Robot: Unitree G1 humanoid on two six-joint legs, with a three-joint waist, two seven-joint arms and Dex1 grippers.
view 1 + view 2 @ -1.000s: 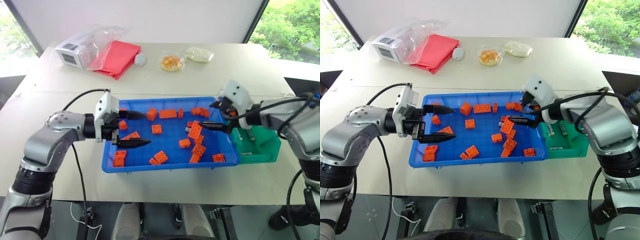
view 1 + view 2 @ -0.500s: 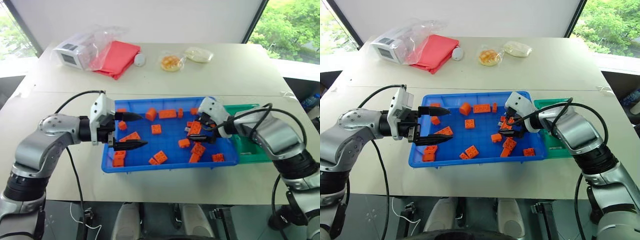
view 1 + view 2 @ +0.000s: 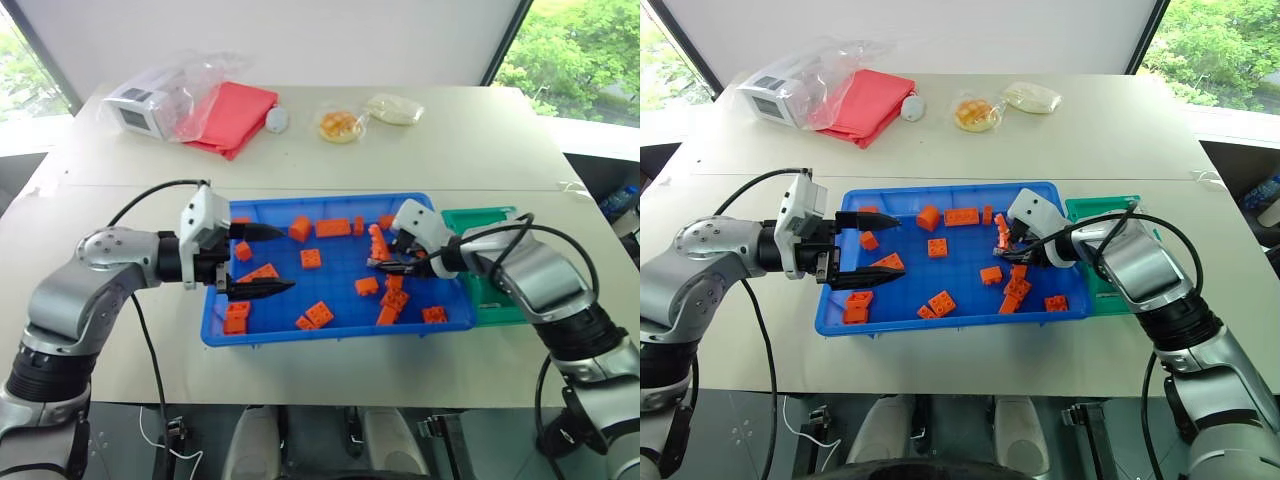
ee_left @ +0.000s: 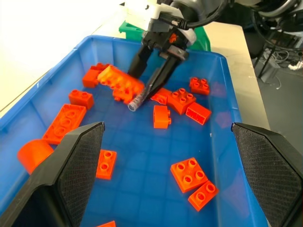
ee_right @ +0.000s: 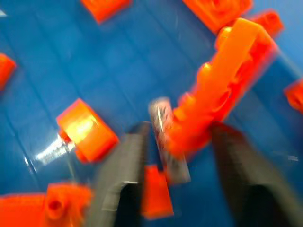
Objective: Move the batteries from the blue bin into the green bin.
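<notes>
Right hand (image 4: 150, 85) in the blue bin (image 3: 330, 325) — fingers pinch a battery (image 4: 142, 97) and an orange brick (image 4: 120, 81); left hand (image 3: 262, 260) hangs open nearby.

Bright, even daylight from the windows at the upper corners, where the foliage outside is overexposed. The pale table (image 3: 470, 140) is near white; shadows beneath the blue bin (image 3: 330, 335) are soft and faint. Head views are sharp, with mild bending toward the edges. The left wrist view is clear, with a washed-out upper corner. The right wrist view is heavily motion-blurred; orange bricks (image 5: 222, 80) smear.
</notes>
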